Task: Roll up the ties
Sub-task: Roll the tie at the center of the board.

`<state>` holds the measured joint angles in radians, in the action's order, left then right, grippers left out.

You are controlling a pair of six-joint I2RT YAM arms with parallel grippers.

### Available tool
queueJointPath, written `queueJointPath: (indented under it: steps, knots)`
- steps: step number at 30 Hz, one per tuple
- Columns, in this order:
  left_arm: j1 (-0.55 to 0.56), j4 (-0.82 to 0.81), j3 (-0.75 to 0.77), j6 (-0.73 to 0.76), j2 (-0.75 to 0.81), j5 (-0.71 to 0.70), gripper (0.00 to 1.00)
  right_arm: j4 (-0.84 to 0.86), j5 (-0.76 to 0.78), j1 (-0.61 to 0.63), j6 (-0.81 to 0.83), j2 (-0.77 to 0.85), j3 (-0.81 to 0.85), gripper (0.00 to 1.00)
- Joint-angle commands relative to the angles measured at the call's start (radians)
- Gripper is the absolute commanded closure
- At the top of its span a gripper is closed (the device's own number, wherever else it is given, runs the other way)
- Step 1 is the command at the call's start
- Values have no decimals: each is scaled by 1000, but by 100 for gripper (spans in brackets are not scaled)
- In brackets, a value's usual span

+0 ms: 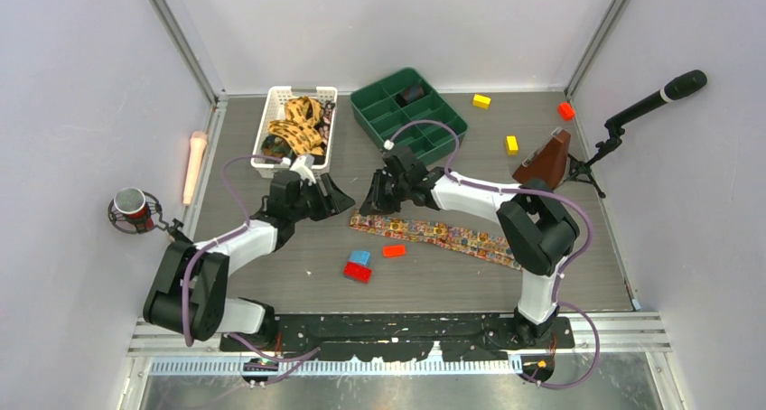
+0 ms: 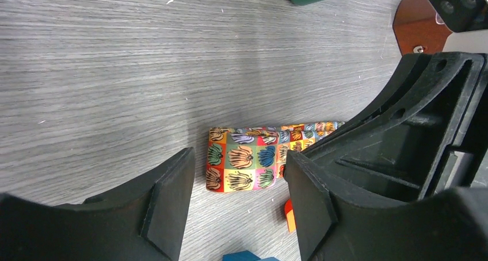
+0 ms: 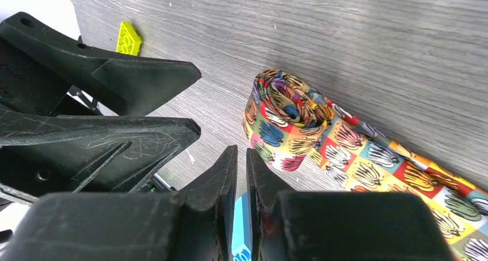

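Grey wood-grain table (image 1: 298, 247), white walls all round, and the action is mid-table: one patterned tie (image 1: 452, 237) lies stretched from the centre toward the right edge. Its left end is curled into a small roll (image 3: 282, 114) resting on the surface, with nobody gripping it. The left gripper (image 2: 237, 195) hovers close to that end, jaws spread wide, a finger showing either side of it in the wrist view. The right gripper (image 3: 241, 157) sits just beside the roll, jaws nearly together and nothing between them. More ties (image 1: 298, 125) wait heaped in the white basket (image 1: 271, 121) near the far left corner.

The danger now, I'd say: that coil looks slack, so a careless nudge could spring it open or skew it. The two grippers are very near each other and could clash. And the orange block (image 1: 394, 250) lies just beside the tie, ready to snag it.
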<state>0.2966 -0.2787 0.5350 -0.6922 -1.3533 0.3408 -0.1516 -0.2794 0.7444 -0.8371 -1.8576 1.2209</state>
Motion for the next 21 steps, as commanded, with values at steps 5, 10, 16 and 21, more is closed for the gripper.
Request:
queueJointPath:
  steps: [5, 10, 16, 21]
  knots:
    - [4, -22, -4, 11, -13, -11, 38, -32, 29, 6, -4, -38, 61, 83]
    - [3, -46, 5, 9, -55, 17, 38, -88, 68, 6, 21, -56, 75, 84]
    - [4, -80, 10, 4, -95, 50, 38, -127, 106, 7, 34, -51, 61, 84]
    - [7, -164, 0, -31, -135, 115, 37, -129, 115, 7, 35, -36, 38, 84]
